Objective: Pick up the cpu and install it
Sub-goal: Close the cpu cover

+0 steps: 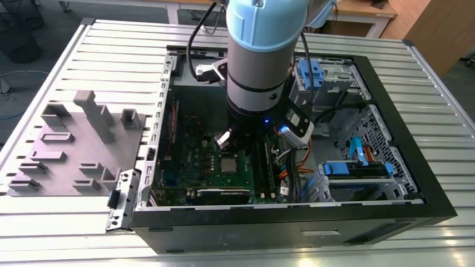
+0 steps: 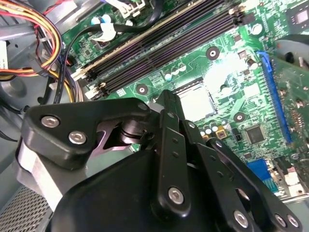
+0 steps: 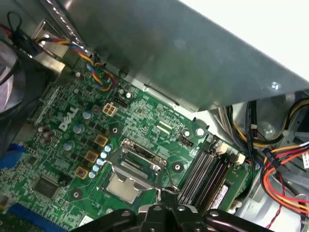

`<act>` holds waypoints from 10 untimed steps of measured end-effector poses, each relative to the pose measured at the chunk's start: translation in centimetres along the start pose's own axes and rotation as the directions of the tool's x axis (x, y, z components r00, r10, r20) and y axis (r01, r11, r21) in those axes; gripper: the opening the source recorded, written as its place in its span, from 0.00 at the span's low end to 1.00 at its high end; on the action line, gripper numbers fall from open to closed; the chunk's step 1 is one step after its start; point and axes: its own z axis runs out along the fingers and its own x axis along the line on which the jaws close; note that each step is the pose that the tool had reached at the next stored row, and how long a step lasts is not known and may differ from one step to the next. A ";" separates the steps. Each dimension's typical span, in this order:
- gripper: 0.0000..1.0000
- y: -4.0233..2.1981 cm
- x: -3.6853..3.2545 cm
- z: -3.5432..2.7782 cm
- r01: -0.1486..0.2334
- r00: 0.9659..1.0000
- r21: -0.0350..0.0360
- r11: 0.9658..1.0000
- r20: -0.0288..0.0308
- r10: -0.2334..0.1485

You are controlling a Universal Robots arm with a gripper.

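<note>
The tool is hovering with fingers closed together, apparently empty, just above the cpu sitting in its motherboard socket, so installation looks nearly finished.

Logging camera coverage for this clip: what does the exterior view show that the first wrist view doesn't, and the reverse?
Exterior view alone: the grey fixture tray beside the computer case and the arm reaching into it. First wrist view alone: the raised socket bracket and coloured wire bundles. Both: the cpu lying in the socket on the green motherboard.
</note>
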 end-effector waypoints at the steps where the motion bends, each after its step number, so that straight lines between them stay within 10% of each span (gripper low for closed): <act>1: 0.11 -0.10 -0.01 0.00 0.000 1.000 0.000 1.000 0.000 0.000; 10: 0.11 -0.67 -0.37 0.02 0.000 1.000 0.000 1.000 0.000 0.000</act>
